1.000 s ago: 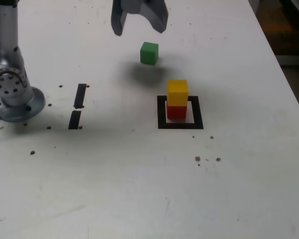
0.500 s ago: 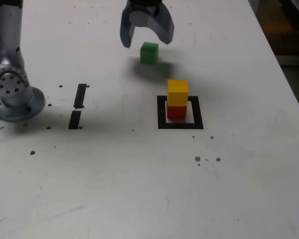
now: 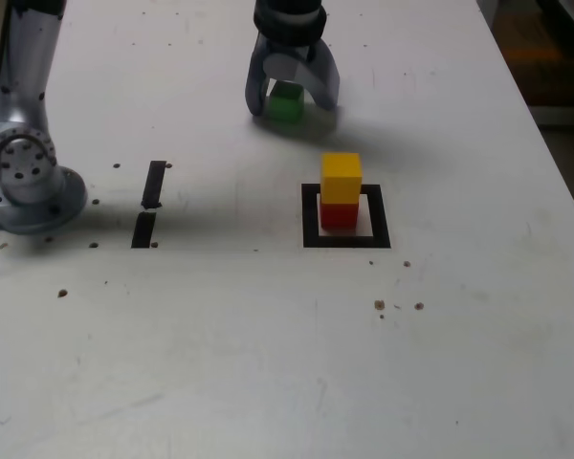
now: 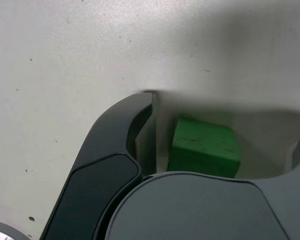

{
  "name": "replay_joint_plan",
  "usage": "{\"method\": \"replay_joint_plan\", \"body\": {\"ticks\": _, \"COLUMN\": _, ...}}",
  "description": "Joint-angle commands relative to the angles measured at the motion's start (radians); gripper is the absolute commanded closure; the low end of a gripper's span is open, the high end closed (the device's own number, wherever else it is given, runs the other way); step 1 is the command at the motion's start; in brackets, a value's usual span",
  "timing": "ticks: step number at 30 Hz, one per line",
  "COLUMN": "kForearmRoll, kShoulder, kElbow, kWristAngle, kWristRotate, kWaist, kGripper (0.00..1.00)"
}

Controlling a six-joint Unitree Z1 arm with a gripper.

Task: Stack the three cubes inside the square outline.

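step: pickup of the last block, by my reading; the tool (image 3: 294,103) stands wide around the green block (image 4: 205,147), one finger to each side, no grip seen
next move: likely close evenly on the green block, then lift it clear and set it on the yellow block (image 3: 341,178); an off-centre squeeze could twist it (one finger looks nearer)
stack: yellow block on top of the red block (image 3: 340,216), both within the square outline (image 3: 381,225); green block apart from them, on the tabletop (image 3: 440,335)
blocks: plain solid cubes with crisp edges; the green one carries dark scuffs on a face
tool: smooth grey shell, curved fingers with flat inner faces
outline: flat black tape, squared corners, pale middle
tabletop: off-white, lightly marked; small brown spots; two short black strips (image 3: 148,206) toward the exterior view's left
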Motion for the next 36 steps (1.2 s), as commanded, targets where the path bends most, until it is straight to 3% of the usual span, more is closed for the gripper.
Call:
{"method": "replay_joint_plan", "body": {"ticks": 1, "kForearmRoll": 0.003, "kShoulder": 0.002, "kElbow": 0.0, "kWristAngle": 0.001, "kWristRotate": 0.002, "kWaist": -0.001, "kGripper": 0.13}}
{"method": "replay_joint_plan", "body": {"ticks": 3, "kForearmRoll": 0.011, "kShoulder": 0.002, "kElbow": 0.0, "kWristAngle": 0.001, "kWristRotate": 0.002, "kWaist": -0.001, "kGripper": 0.21}}
{"method": "replay_joint_plan", "body": {"ticks": 7, "kForearmRoll": 0.022, "kShoulder": -0.013, "kElbow": -0.003, "kWristAngle": -0.002, "kWristRotate": 0.003, "kWaist": -0.004, "kGripper": 0.46}}
{"method": "replay_joint_plan", "body": {"ticks": 10, "kForearmRoll": 0.027, "kShoulder": -0.029, "kElbow": -0.006, "kWristAngle": -0.006, "kWristRotate": 0.005, "kWaist": -0.009, "kGripper": 0.58}}
{"method": "replay_joint_plan", "body": {"ticks": 18, "kForearmRoll": 0.033, "kShoulder": -0.03, "kElbow": -0.014, "kWristAngle": -0.027, "kWristRotate": 0.014, "kWaist": -0.018, "kGripper": 0.74}}
{"method": "replay_joint_plan", "body": {"ticks": 27, "kForearmRoll": 0.047, "kShoulder": -0.067, "kElbow": -0.027, "kWristAngle": -0.039, "kWristRotate": 0.022, "kWaist": -0.025, "kGripper": 0.83}}
{"method": "replay_joint_plan", "body": {"ticks": 31, "kForearmRoll": 0.136, "kShoulder": -0.144, "kElbow": -0.074, "kWristAngle": -0.043, "kWristRotate": -0.009, "kWaist": -0.058, "kGripper": 0.87}}
{"method": "replay_joint_plan", "body": {"ticks": 36, "kForearmRoll": 0.354, "kShoulder": -0.199, "kElbow": -0.19, "kWristAngle": -0.041, "kWristRotate": -0.108, "kWaist": -0.122, "kGripper": 0.89}}
